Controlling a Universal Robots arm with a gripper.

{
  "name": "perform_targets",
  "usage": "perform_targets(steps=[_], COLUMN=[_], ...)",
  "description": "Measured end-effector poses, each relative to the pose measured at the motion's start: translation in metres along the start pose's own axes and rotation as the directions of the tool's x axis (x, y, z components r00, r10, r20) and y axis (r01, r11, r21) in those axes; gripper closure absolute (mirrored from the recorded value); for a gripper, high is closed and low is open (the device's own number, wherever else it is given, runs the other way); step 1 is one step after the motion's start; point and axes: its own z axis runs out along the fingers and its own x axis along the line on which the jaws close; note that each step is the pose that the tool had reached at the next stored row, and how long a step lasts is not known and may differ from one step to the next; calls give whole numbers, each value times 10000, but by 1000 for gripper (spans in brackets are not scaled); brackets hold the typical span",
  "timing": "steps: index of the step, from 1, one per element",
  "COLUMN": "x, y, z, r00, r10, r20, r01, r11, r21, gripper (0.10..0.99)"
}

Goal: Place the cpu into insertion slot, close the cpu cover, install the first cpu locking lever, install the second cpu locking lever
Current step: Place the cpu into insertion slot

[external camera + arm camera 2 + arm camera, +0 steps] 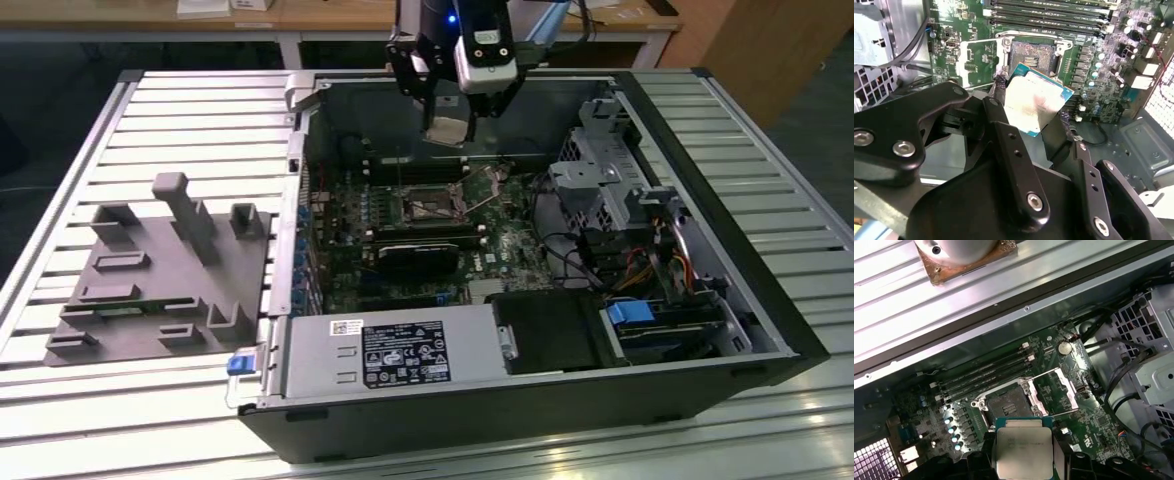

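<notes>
Gripper (451, 115) of yours hangs over the open computer case (534, 405) in the exterior view, squeezing the cpu (447, 132) well above the insertion slot (430, 208). In the second wrist view the cpu (1036, 97) looks turned against the insertion slot (1031, 54), with the cpu cover (979, 55) flipped open beside it. In the first wrist view the insertion slot (1006, 402) is bare, so if you come down crooked the cpu (1021, 452) could sit wrong.

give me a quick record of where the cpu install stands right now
gripper: jaws shut on the cpu's edges
cpu: held in the air above the motherboard, not yet seated
insertion slot: empty and exposed
cpu cover: swung open beside the slot
setting: motherboard lies inside an open computer case
</notes>
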Motion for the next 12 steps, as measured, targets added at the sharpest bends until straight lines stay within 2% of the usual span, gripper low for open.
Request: perform_targets(steps=[6,12], x=[0,0], y=[0,-1], z=[5,10], r00=[9990,9951], r10=[451,987], r20=[41,90], r01=[-451,-987], r11=[9990,9951], r21=[-6,-16], gripper=[549,549])
